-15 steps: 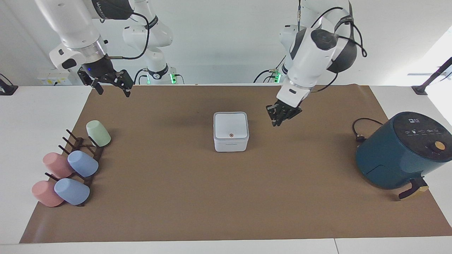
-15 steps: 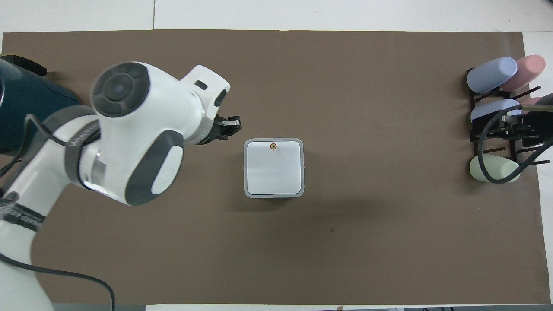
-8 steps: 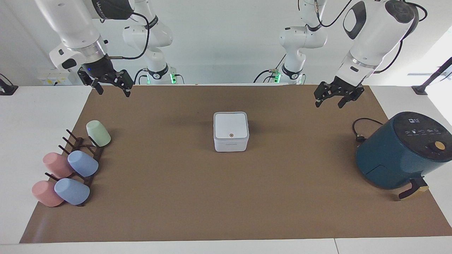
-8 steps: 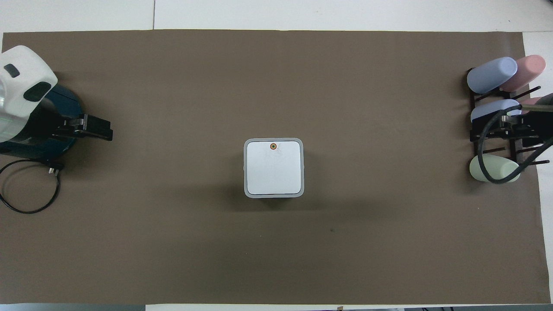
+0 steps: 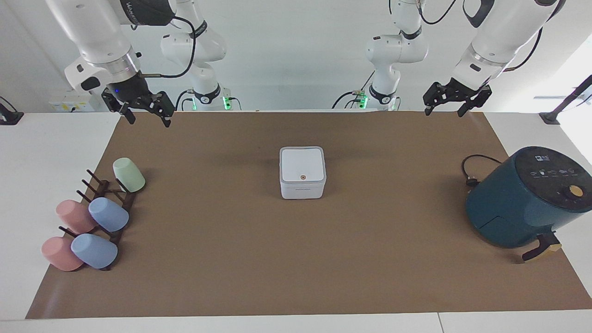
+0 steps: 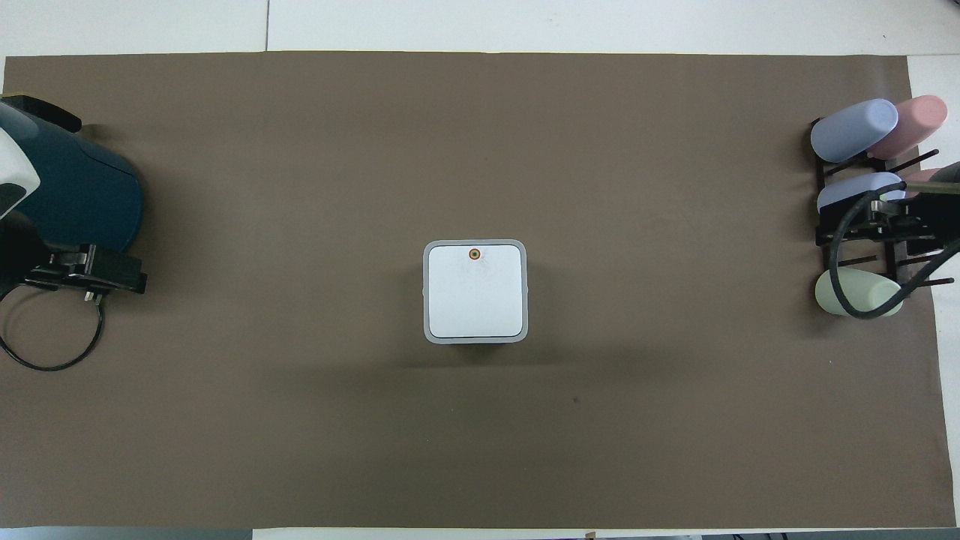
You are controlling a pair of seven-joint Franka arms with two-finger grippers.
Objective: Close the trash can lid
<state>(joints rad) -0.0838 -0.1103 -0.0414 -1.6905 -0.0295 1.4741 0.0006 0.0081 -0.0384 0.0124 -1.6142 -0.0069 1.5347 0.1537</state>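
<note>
With its lid lying flat and shut, the trash can sits mid-desk on the brown mat, touched by nothing. Up high, the left gripper hangs over the mat's left end, fingers spread wide and empty, near the teal air fryer and its coiled cord. Over at the other end, the right gripper hovers with fingers also wide apart, holding nothing, above the mat's right end, the cup rack with its pastel cups just below it.
</note>
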